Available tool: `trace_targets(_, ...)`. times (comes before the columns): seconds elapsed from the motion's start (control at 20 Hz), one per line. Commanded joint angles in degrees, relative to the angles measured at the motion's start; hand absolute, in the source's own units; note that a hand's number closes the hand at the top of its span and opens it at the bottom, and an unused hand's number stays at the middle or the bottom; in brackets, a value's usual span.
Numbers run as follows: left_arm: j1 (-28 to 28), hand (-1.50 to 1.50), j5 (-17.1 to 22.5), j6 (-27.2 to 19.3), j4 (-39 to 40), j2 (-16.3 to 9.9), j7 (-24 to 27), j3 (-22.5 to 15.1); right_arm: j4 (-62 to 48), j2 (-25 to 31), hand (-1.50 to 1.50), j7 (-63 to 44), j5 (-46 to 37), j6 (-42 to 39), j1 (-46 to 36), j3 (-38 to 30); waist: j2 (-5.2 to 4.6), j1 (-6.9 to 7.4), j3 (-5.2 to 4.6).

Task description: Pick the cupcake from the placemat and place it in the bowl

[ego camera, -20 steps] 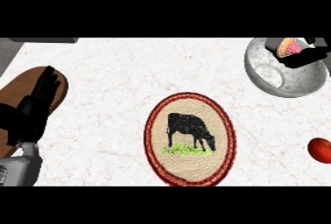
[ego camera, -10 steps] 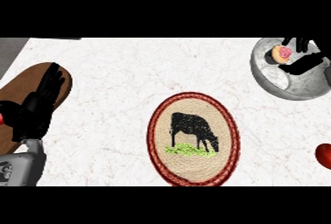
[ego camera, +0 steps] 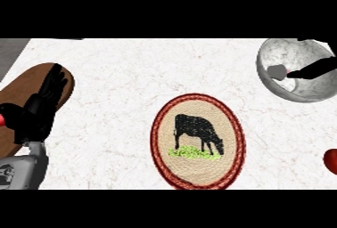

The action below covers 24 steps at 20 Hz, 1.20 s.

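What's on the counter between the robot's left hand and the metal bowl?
In the head view, the oval placemat with the cow picture lies between the left hand and the bowl; nothing sits on it. The rest is bare counter.

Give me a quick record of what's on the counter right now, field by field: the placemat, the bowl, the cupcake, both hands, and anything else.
placemat: oval, red-rimmed, cow picture, centre of the counter, nothing on it
bowl: grey, upper right
cupcake: not clearly visible; only a small grey and pink shape at the fingertips inside the bowl
right hand: reaching into the bowl from the right edge; fingers' state unclear
left hand: open, resting at the left, over a brown board
other: red object at the right edge, partly cut off
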State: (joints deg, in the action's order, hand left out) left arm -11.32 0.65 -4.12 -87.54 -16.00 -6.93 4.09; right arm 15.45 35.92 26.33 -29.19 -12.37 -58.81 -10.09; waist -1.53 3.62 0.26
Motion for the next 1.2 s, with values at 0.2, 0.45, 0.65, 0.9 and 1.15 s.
trace_targets(0.2, 0.79, 0.0, -1.61, -1.79, 0.57, 1.63, 1.26, -0.77, -6.37, 5.46, -1.5, 1.56, 16.98, -11.68, -2.34, -17.01, 0.01, -1.09, 0.05)
trace_targets(0.45, -1.88, 0.0, -1.52, -1.47, -0.72, 0.39, -1.74, -0.35, -9.13, 13.1, -1.5, -0.8, 17.2, -18.06, 0.03, -17.8, -0.35, -0.12, 0.11)
trace_targets(0.65, -0.92, 0.0, -0.04, 0.34, -0.81, -0.21, -0.91, 0.28, -9.75, 17.52, -1.5, 1.22, 17.95, -23.61, 3.61, -18.68, -0.73, 0.42, 0.24)
trace_targets(0.9, 0.14, 0.0, 1.18, 1.09, 0.13, -0.72, 0.68, 1.88, -10.65, 21.6, -1.5, 1.66, 20.09, -33.05, 6.73, -20.54, -0.58, -0.07, 0.3)
trace_targets(1.15, 0.43, 0.0, -0.32, -0.31, -0.47, 0.08, 0.08, 0.96, -9.18, 20.92, -1.5, 3.8, 22.13, -36.36, 10.07, -22.19, -0.48, -0.31, 0.49)
